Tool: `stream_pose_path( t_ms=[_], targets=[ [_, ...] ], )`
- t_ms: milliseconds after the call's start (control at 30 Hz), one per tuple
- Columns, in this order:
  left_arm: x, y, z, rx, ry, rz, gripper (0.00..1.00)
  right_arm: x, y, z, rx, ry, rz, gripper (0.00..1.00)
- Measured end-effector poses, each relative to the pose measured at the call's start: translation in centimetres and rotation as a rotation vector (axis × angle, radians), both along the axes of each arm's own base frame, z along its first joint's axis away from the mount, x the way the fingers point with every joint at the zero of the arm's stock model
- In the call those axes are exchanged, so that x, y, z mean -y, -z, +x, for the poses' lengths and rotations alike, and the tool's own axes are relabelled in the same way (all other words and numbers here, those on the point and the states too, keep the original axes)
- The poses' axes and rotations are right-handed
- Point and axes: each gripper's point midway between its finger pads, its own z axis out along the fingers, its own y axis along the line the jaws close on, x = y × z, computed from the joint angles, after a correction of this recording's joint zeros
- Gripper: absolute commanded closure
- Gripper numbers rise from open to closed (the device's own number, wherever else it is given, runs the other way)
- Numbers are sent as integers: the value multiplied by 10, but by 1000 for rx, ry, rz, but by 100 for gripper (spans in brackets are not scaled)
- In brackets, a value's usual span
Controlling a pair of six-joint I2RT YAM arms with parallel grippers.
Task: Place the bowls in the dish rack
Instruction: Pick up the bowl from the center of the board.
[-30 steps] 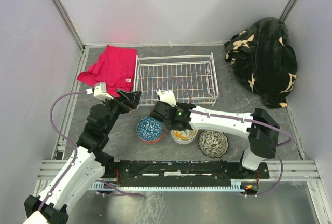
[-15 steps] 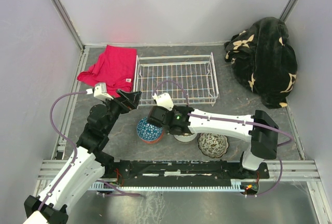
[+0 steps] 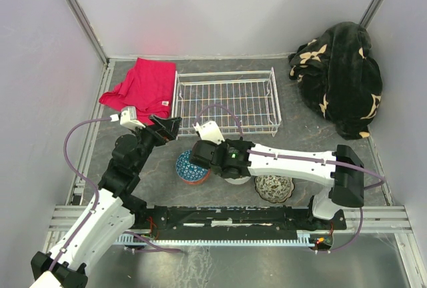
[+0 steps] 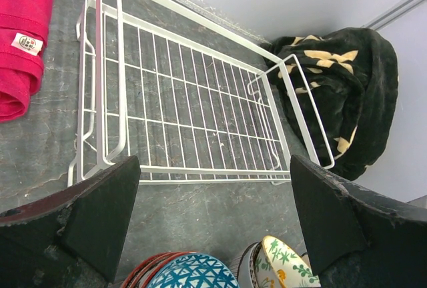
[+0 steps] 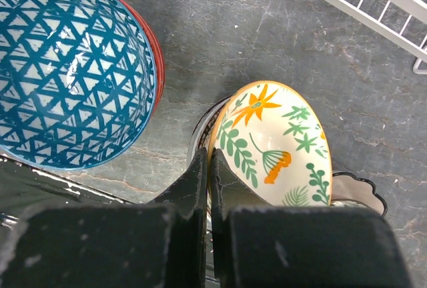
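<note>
Note right gripper (image 5: 208, 168) pinched shut on floral bowl (image 5: 280, 148) rim, left gripper (image 4: 213, 216) wide and empty. Lift straight, avoid blue bowl (image 5: 67, 68) alongside, clear dish rack (image 4: 200, 171) near wall before lowering.

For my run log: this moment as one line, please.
right pincer: shut on floral bowl | left pincer: open | dish rack: empty

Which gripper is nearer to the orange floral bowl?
Right. The right gripper is shut on the rim of the orange floral bowl, which sits tilted. The left gripper hangs open off to the bowl's left, near the dish rack front corner, not touching the bowl.
</note>
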Motion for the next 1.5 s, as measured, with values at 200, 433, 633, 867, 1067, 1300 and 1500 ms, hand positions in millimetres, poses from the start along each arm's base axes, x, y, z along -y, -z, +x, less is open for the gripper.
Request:
stream_pose_path(
  t_ms=[200, 433, 633, 867, 1067, 1300, 1500],
  targets=[
    [0, -1, -1, 3, 1, -1, 1, -1, -14, 0, 20, -21, 12, 99],
    [0, -1, -1, 3, 0, -1, 1, -2, -37, -2, 28, -52, 69, 99],
    [0, -1, 0, 2, 0, -1, 1, -1, -57, -4, 43, -73, 120, 99],
    [1, 3, 1, -10, 2, 5, 1, 2, -86, 0, 61, -89, 192, 99],
    [3, 9, 3, -31, 6, 14, 1, 9, -117, 16, 83, -79, 262, 99],
    [4, 9, 2, -31, 9, 14, 1, 33, -159, 59, 122, 0, 367, 99],
    [4, 9, 2, -31, 11, 15, 1, 53, -186, 113, 142, 98, 442, 99]
  ],
)
